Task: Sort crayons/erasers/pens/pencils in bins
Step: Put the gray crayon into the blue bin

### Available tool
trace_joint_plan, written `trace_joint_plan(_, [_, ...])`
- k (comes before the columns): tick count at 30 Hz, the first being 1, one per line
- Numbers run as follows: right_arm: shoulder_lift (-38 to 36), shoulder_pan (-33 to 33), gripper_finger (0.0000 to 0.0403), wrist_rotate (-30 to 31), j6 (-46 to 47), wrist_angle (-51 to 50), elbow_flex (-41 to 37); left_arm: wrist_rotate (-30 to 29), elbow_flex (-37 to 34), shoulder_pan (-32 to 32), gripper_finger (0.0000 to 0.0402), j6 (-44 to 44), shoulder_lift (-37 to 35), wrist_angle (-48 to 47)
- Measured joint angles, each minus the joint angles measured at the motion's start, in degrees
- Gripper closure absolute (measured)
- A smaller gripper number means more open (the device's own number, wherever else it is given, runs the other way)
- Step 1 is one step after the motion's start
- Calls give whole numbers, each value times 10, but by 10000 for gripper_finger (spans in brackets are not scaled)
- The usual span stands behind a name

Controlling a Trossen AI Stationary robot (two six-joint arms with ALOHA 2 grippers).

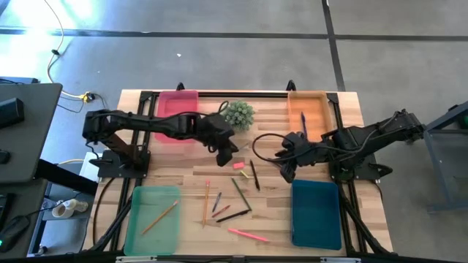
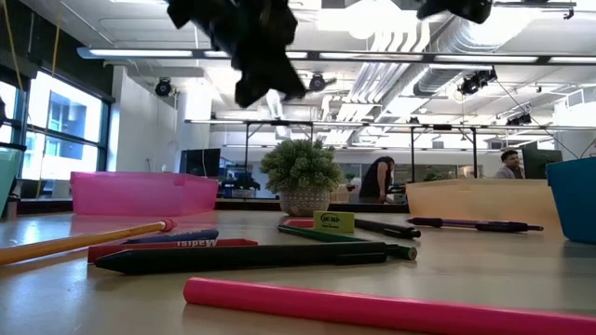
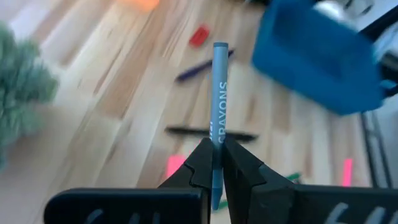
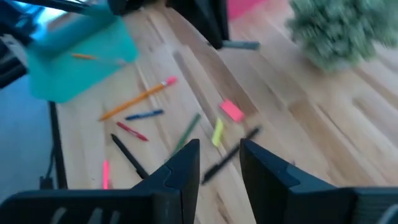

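Above table centre: left gripper [image 3: 217,163] clamps blue-grey crayon [image 3: 219,93].

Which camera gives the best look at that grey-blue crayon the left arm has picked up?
The left wrist view: the crayon fills it, lettering readable, pinched in the left tool. The right wrist view shows only its tip; the high view shows it faintly; the low view hides it.

Bins [image 1: 177,108] at table [image 1: 351,102] corners, pencils [image 1: 207,199] between, plant [image 1: 238,113] behind

Wooden table [image 1: 365,139], four bins [image 1: 153,218], potted plant [image 1: 238,114], scattered pencils [image 1: 248,234], pens [image 1: 254,175], erasers [image 1: 238,166]
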Motion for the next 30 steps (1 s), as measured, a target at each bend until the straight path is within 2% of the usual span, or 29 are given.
trace_joint_plan(8, [0,0,297,2,-88,87,0,0,0,-33,396,0,-19,117])
trace_joint_plan(16, [0,0,297,52,-104,108,0,-6,0,-69,396,0,-19,219])
trace_joint_plan(25, [0,0,296,52,-180,175,0,-11,0,-82,396,1,-19,241])
trace_joint_plan(30, [0,-7,296,51,-187,183,0,-11,0,-82,396,4,-19,241])
